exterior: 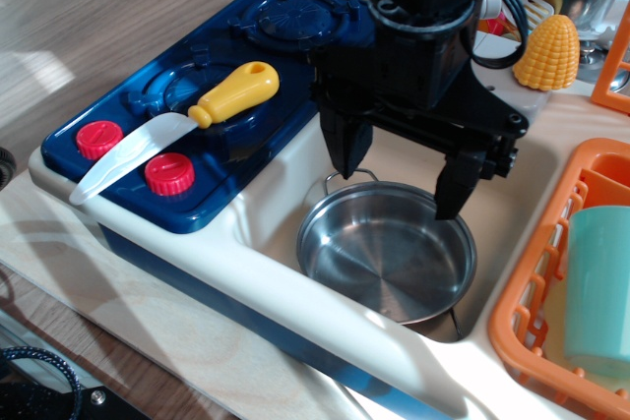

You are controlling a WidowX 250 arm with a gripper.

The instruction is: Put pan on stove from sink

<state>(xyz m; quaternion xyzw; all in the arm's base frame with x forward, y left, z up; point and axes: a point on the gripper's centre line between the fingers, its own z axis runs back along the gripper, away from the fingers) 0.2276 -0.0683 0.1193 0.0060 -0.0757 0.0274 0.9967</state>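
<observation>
Hovering over the sink [276, 233], the gripper [402, 176] hangs with its two dark fingers spread apart and nothing between them, one finger near the pan's far rim by the wire handle, the other above the rim on the dish rack side. The pan [386, 251] sits flat in the cream basin, empty, with one loop handle showing at the back and a second just visible at the front edge.

From this single view, the step in hand looks like the descent to grasp. To do it well, I would lower straight down so one finger goes inside the rim and one outside (the wall is thin and shiny, so a shallow pinch may slip), then lift clear of the basin wall before moving across.

The stove [246, 56] lies just beside the sink, but a toy knife [172, 130] with a yellow handle rests across the near burner, so the far burner seems the safer target. The orange dish rack [551, 282] holds a teal cup [600, 287].

No brand, label or readable writing shows anywhere.
</observation>
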